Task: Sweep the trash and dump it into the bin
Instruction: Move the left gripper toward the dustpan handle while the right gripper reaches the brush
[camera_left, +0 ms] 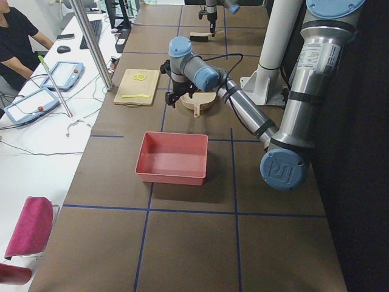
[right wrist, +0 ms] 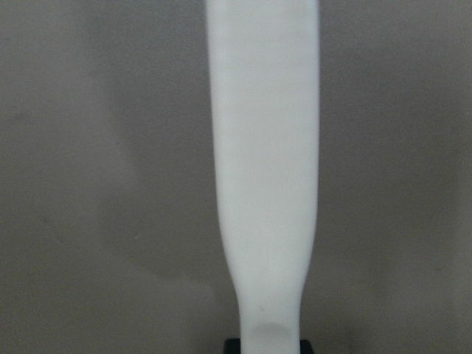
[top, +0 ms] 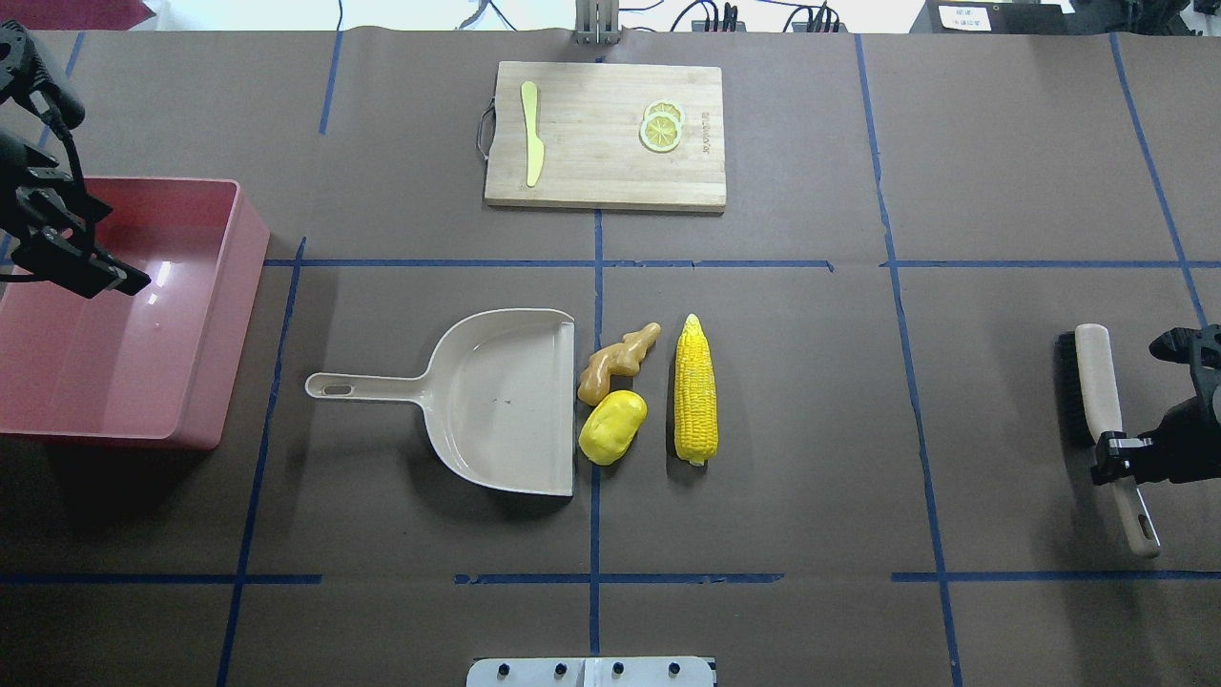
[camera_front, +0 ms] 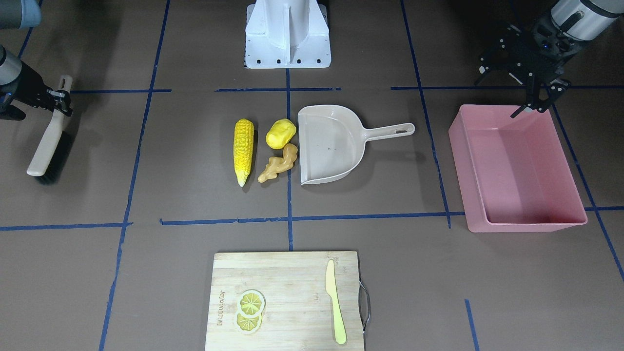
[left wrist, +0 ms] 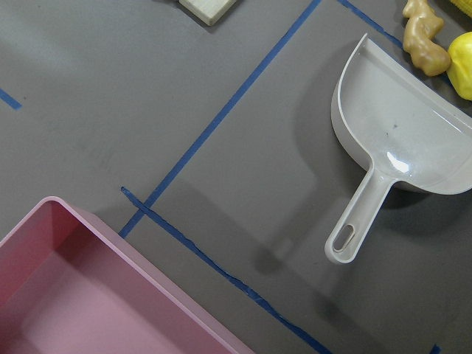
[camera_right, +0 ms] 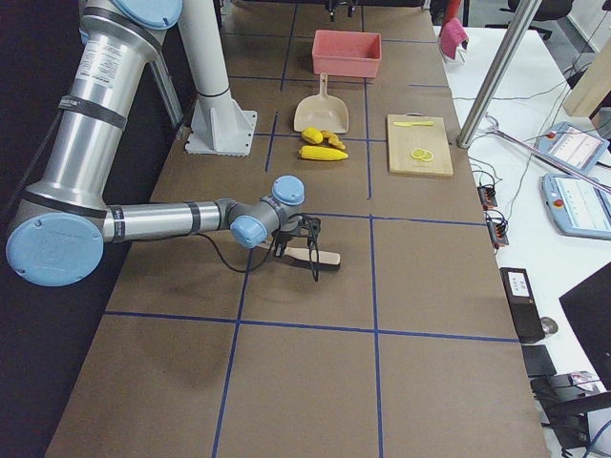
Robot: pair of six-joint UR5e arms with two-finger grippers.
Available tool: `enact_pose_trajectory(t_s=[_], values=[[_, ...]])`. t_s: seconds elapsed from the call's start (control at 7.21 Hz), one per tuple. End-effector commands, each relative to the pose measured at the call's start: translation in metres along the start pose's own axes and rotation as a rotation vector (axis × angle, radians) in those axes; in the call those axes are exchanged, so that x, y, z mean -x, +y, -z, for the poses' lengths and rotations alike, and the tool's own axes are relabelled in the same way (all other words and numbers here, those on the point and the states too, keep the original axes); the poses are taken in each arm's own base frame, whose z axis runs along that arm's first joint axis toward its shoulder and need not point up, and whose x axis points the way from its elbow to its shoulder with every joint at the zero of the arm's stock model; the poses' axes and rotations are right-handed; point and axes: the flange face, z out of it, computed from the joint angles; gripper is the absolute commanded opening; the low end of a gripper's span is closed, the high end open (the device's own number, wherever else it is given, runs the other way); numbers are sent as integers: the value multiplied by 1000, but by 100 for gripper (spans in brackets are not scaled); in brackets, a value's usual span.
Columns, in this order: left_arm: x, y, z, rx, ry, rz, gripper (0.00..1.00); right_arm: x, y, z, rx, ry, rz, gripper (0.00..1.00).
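At far left of the overhead view, locate the left gripper hanging above the pink bin, over the far part of its inside; note jaws apart. Find the bin upright on the brown table, well apart from the trash.

Moving right, find the beige dustpan flat on the table; note handle pointing toward the bin, open mouth facing away from it.

Just past the mouth, note the trash in a tight group: tan ginger root on the far side, just beside the dustpan lip; rounded yellow potato-like lump on the near side, also just beside the lip and close against the ginger root; cannot tell whether either touches the lip. Next right, see the corn cob lying parallel to the lip, pointed tip away from the robot, near the other two.

Beyond this group, at the table's far edge, see a wooden cutting board carrying a pale yellow knife and two lemon slices.

At far right, find a brush low at the table, dark bristles facing the corn cob; note the right gripper with jaws closing on the brush handle.
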Motion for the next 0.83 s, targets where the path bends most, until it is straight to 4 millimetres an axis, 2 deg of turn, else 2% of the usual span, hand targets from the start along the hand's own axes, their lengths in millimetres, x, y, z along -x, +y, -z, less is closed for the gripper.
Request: enact_pose_trajectory(t_s=[0.0,0.28,0.42,0.55,0.69], values=[[-4,-3,1,-5,4,-9,100,3,5,10,-9,-8,2,0],[-26,-14,-18,12,41,-56,100,17,8,26,-26,-35,24,0],[-40,-30,-17,-6,54,-103,100,25,9,28,-27,-44,39,0],[-62,-45,-27,-9,85,-196,100,41,12,26,-15,-57,68,0],[-79,-48,-42,2,118,-321,100,52,15,33,-8,-58,72,0]])
